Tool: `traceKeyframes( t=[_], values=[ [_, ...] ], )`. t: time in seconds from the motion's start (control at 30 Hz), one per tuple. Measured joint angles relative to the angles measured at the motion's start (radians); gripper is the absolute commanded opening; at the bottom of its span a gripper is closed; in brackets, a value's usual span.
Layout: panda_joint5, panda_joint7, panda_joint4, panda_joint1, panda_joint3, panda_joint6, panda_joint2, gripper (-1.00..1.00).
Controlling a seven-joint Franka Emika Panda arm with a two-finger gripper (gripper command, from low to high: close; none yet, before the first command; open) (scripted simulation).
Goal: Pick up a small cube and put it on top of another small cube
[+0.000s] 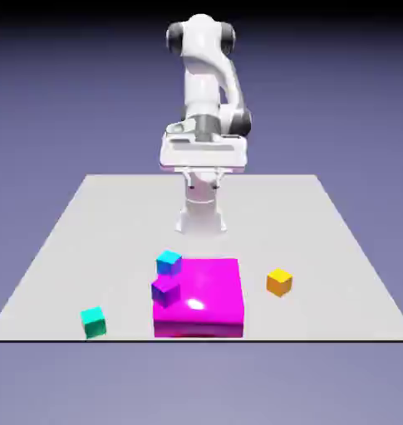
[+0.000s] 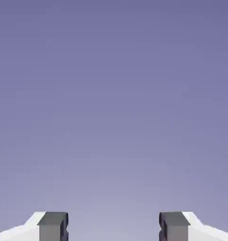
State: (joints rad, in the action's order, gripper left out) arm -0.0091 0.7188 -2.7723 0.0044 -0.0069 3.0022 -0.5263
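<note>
With our tool (image 1: 203, 184) spread and holding nothing, we could knock the purple cube (image 1: 165, 291) if we sweep low toward the green cube (image 1: 93, 322), near the bench's (image 1: 321, 307) front edge.

Small cube (image 1: 94, 322): plain teal-green, top face brighter. Lies on the pale table near its front edge, toward the exterior view's left, turned slightly, well apart from the big magenta block (image 1: 199, 299).
</note>
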Motion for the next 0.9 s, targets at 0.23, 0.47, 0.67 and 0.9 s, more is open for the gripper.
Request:
traceKeyframes(
  t=[0.23, 0.47, 0.67, 0.9],
  values=[
    [-0.053, -0.129, 0.219, -0.044, -0.040, -0.202, 0.254, 0.00],
    [-0.105, -0.258, 0.438, -0.094, -0.080, -0.403, 0.507, 0.00],
    [-0.150, -0.368, 0.625, -0.126, -0.114, -0.576, 0.725, 0.00],
    [-0.203, -0.497, 0.844, -0.170, -0.154, -0.778, 0.979, 0.00]
  ],
)
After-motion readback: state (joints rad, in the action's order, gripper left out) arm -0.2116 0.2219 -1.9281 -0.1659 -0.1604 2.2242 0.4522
